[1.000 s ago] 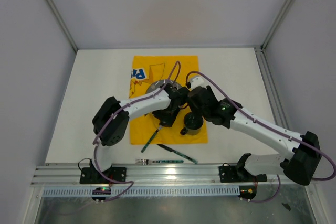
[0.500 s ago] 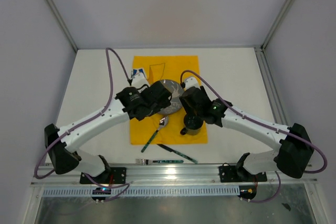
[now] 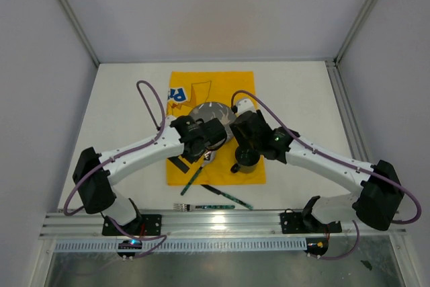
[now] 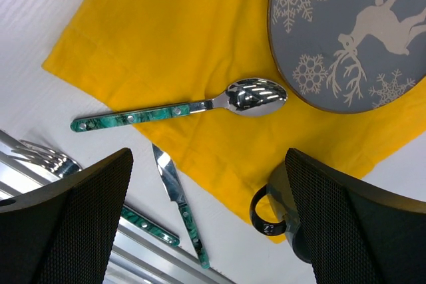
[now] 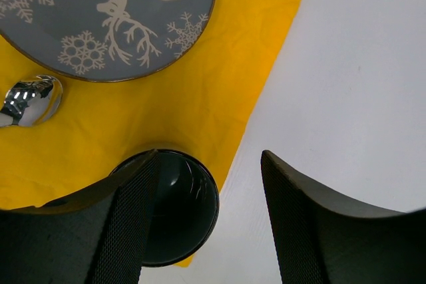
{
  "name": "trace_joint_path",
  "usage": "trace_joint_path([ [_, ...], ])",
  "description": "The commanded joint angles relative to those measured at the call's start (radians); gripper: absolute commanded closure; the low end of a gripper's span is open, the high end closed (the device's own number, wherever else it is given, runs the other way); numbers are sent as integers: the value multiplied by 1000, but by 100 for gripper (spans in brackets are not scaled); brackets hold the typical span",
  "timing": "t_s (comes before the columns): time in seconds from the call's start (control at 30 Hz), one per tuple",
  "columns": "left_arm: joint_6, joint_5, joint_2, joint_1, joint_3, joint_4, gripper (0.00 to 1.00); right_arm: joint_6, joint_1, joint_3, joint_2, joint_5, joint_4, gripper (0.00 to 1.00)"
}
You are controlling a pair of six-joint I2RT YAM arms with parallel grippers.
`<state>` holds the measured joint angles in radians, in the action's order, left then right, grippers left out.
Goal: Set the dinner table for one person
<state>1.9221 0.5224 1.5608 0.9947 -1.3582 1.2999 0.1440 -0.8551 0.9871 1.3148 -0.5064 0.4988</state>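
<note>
On the white dinner table (image 3: 121, 105) lies a yellow cloth (image 3: 201, 85) with a grey reindeer plate (image 4: 353, 38) on it. A green-handled spoon (image 4: 180, 108) lies on the cloth beside the plate. My left gripper (image 4: 208, 164) hangs open above the cloth's near edge, just short of the spoon, holding nothing. A dark mug (image 5: 176, 207) stands on the cloth's near right corner. My right gripper (image 5: 206, 164) is open over it, with one finger across the mug's rim and the other over bare table. A knife (image 4: 180, 204) and a fork (image 4: 40, 154) lie near the front edge.
A metal rail (image 3: 222, 223) runs along the table's front edge just in front of the knife (image 3: 227, 197) and fork (image 3: 181, 206). Grey walls close in the back and both sides. Both arms meet over the cloth's middle.
The left arm's elbow has swung out to the left, and its gripper has risen and turned. The right gripper has stayed over the mug.
</note>
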Motion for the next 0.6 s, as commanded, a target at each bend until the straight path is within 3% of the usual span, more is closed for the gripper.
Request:
trace_joint_path([
  [0.0,147,47,4,2,-18,88,1,-79,1,-5,-74,76,-87,34],
  [0.03,152,63,7,2,-28,108,1,-136,1,-11,-112,195,-101,34],
  [0.23,216,255,8,-2,-119,361,1,-279,1,21,-135,585,-138,34],
  [0.43,250,316,-129,-45,-24,363,1,-400,-1,172,10,787,-19,34],
  [0.57,262,399,-202,-59,-2,363,1,-526,-27,131,9,974,-55,33],
])
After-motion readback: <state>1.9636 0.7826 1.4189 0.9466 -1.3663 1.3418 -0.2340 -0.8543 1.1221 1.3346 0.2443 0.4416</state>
